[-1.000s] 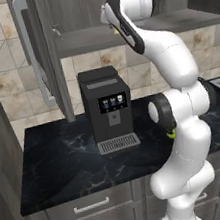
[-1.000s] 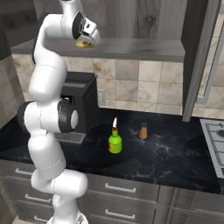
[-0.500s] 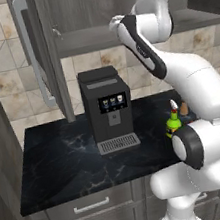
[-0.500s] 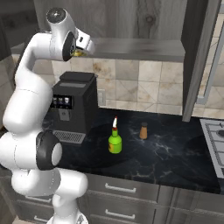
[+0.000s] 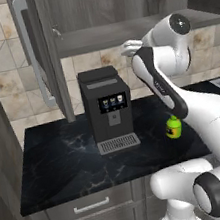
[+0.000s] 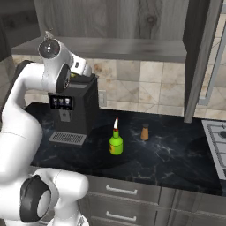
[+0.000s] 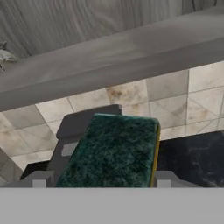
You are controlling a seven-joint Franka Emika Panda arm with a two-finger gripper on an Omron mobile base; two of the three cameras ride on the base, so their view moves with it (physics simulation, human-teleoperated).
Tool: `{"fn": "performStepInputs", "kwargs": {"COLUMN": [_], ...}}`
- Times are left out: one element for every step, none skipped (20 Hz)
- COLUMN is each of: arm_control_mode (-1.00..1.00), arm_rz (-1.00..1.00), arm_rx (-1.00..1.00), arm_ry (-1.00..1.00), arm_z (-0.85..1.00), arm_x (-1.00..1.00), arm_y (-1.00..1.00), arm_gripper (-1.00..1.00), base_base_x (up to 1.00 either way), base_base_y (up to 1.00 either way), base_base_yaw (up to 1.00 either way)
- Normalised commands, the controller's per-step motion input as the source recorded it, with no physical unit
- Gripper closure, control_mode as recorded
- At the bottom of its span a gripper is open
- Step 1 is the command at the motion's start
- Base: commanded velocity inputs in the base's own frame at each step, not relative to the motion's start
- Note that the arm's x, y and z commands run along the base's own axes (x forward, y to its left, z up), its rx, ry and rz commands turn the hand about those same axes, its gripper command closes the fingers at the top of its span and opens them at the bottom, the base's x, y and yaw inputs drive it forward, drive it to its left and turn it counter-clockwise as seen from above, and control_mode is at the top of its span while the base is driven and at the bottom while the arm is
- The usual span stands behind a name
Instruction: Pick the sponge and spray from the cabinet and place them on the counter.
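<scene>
A: Hand (image 7: 99, 183) status?
B: Closed on the sponge (image 7: 111, 151), green face toward the cam, yellow edge at its side. It's up in the air above the coffee machine (image 5: 107, 109), below the cabinet (image 5: 115, 9).
A: Spray (image 6: 116, 142)?
B: Upright on the surface (image 6: 176, 154), btwn the machine and an orange shaker (image 6: 145, 132).

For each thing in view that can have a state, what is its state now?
Cabinet: doors open.
Sponge: held in the claw, green side facing the hand camera.
Claw: closed on the sponge.
Spray: upright on the counter.
Shaker: upright on the counter.
Coffee machine: screen lit.
</scene>
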Motion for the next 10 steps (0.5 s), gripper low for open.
{"fn": "performStepInputs", "kwargs": {"arm_control_mode": [-1.00, -1.00, -1.00, -1.00, -1.00, -1.00, -1.00, -1.00, -1.00, -1.00], "arm_rz": [0.04, 0.04, 0.04, 0.03, 0.03, 0.03, 0.03, 0.02, 0.03, 0.02], "arm_rx": [0.00, 0.00, 0.00, 0.00, 0.00, 0.00, 0.00, 0.01, 0.00, 0.00], "arm_ry": [0.00, 0.00, 0.00, 0.03, 0.05, 0.07, 0.08, 0.10, 0.10, 0.10], "arm_z": [-0.40, -0.41, -0.41, -0.39, -0.37, -0.35, -0.32, -0.30, -0.31, -0.32], "arm_x": [-0.74, -0.73, -0.72, -0.65, -0.59, -0.49, -0.37, -0.19, -0.01, 0.00], "arm_y": [0.00, 0.00, 0.00, 0.00, 0.00, 0.00, 0.00, 0.00, 0.00, 0.00], "arm_gripper": [1.00, 1.00, 1.00, 1.00, 1.00, 1.00, 1.00, 1.00, 1.00, 1.00], "base_base_x": [0.00, 0.00, 0.00, 0.00, 0.00, 0.00, 0.00, 0.00, 0.00, 0.00], "base_base_y": [0.00, 0.00, 0.00, 0.00, 0.00, 0.00, 0.00, 0.00, 0.00, 0.00], "base_base_yaw": [0.00, 0.00, 0.00, 0.00, 0.00, 0.00, 0.00, 0.00, 0.00, 0.00]}}
